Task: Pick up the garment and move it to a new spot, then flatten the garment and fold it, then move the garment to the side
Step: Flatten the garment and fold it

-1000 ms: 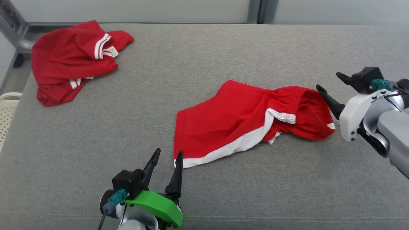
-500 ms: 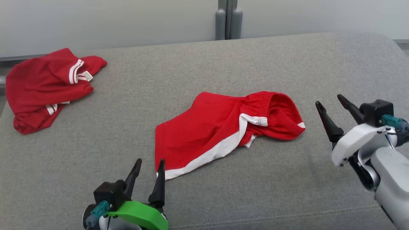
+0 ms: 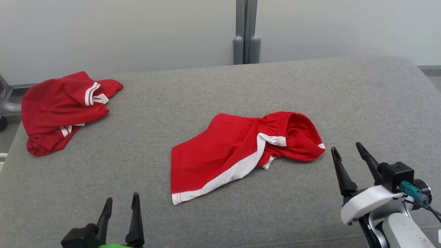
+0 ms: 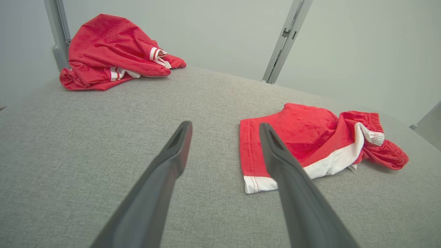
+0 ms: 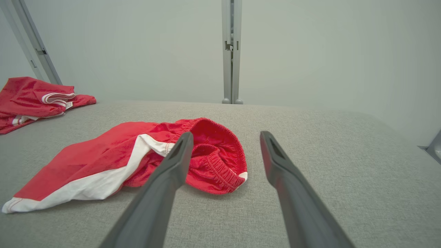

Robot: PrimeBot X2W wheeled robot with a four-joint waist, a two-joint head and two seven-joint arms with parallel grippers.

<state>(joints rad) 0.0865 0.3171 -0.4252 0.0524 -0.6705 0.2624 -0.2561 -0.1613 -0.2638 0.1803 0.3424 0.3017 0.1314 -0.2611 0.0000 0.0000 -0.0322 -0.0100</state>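
You have both jaws wide, nothing held: left end effector [image 3: 122, 197] near the red shorts [image 3: 237, 151] hem corner, right end effector [image 3: 346, 146] just beside the waistband. Shorts lie crumpled mid grey cushion [image 3: 206, 89]; second red garment [image 3: 58, 106] at far-left corner.

On cushion [image 3: 206, 86], middle: shorts [image 3: 220, 158], waistband [image 3: 293, 119] to the right, leg hem toward the near left. At far left corner, well apart: second garment [image 3: 58, 110]. Behind cushion, centre: post [image 3: 245, 38] against wall [image 3: 120, 34]. Near left of shorts: left gripper [image 3: 122, 197]. Near right of waistband, apart from it: right gripper [image 3: 346, 146].
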